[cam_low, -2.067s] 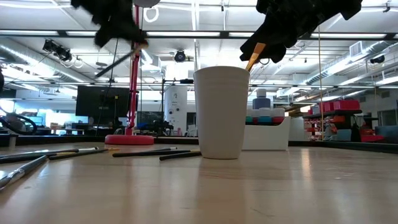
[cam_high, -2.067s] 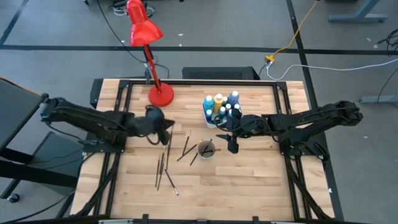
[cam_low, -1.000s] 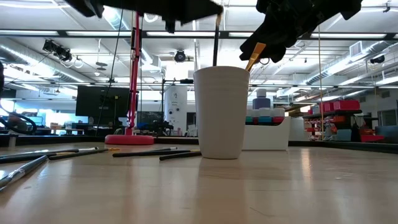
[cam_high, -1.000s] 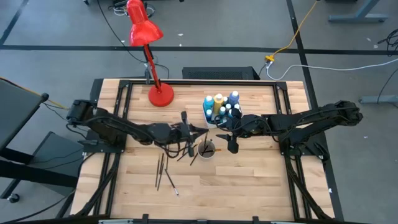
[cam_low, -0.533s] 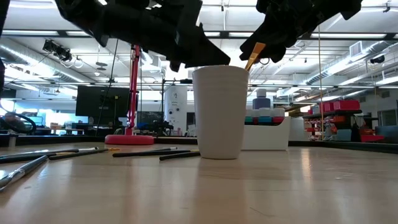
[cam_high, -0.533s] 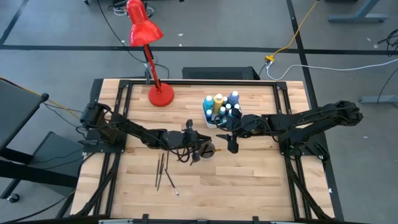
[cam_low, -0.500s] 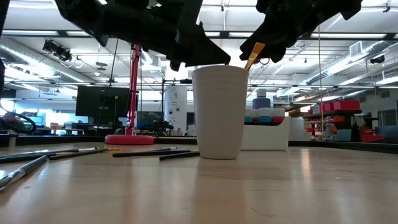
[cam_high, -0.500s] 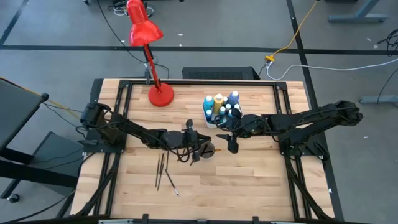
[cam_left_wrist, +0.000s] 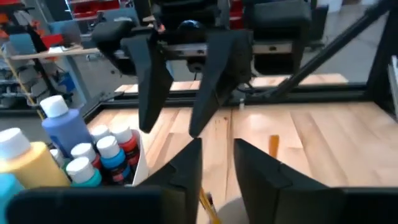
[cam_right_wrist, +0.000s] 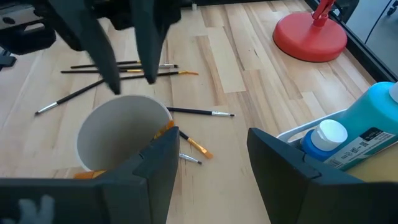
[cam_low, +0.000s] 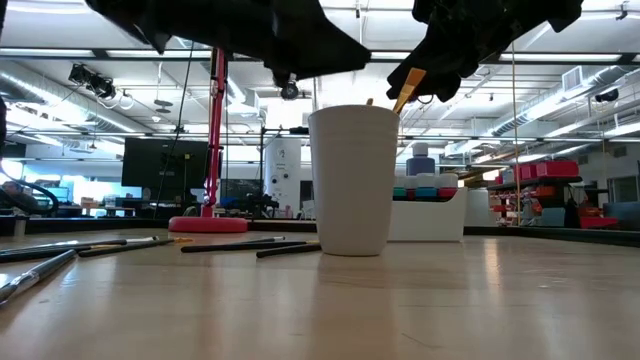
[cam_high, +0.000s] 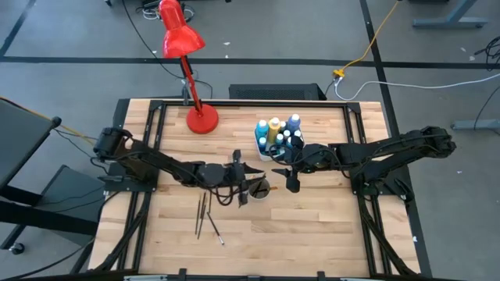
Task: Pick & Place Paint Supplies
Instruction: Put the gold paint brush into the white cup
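High view: left arm stretched across counter [cam_high: 312,234], left pincer [cam_high: 248,178] spread just above white cup [cam_high: 259,188] holding brushes; right pincer [cam_high: 291,178] spread at cup's 3 o'clock; loose brushes [cam_high: 205,215] at 8 o'clock.

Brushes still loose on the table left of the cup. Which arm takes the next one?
Left, probably. The left gripper hangs right over the cup, jaws apart and holding nothing I can see, and the loose brushes lie on its side. The right gripper waits past the cup, by the paint bottles.
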Tool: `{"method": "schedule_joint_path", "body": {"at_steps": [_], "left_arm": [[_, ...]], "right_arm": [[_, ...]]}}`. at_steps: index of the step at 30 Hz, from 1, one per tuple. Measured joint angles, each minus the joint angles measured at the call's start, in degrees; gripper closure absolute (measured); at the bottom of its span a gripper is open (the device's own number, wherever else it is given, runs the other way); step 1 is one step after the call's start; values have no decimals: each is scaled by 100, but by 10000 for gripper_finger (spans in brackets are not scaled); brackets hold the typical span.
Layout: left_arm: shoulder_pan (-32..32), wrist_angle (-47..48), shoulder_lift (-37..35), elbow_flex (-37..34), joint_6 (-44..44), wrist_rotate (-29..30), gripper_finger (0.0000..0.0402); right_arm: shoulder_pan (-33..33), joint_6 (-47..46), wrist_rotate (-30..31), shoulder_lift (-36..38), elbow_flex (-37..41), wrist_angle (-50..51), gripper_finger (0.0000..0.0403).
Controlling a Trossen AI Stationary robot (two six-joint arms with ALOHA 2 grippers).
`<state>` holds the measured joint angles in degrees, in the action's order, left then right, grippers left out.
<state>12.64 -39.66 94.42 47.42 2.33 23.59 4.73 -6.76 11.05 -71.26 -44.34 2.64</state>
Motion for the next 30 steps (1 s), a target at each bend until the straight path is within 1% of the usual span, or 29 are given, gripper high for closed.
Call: {"method": "schedule_joint_path", "body": {"at_steps": [2,4,7,11,15,19,21,23,27,30], "left_arm": [[76,124,-133,-4,197,265,281],[169,248,-323,-4,358,709,267],[303,720,-808,-4,286,1229,254],[494,1847,-1624,0,89,1546,251],[645,3115,-2304,0,-463,1658,258],[750,4281,-2605,0,-1094,1488,270],[771,4740,-2615,0,-1338,1232,275],[776,5233,-2588,0,-1568,838,280],[790,5741,-2289,-11,-1912,144,286],[804,5669,-2011,-4,-2004,-44,289]], "right_arm": [[0,0,0,0,-1,0,208],[0,0,0,0,0,-2,208],[0,-2,0,0,0,-5,208],[0,-2,0,0,0,-6,208],[0,-2,0,0,0,-11,208],[0,-2,0,0,0,-14,208],[0,-2,0,0,0,-19,208],[-2,-2,0,0,0,-24,208],[-2,-2,-1,0,-1,-38,208],[0,-2,0,-2,0,-49,208]]}}
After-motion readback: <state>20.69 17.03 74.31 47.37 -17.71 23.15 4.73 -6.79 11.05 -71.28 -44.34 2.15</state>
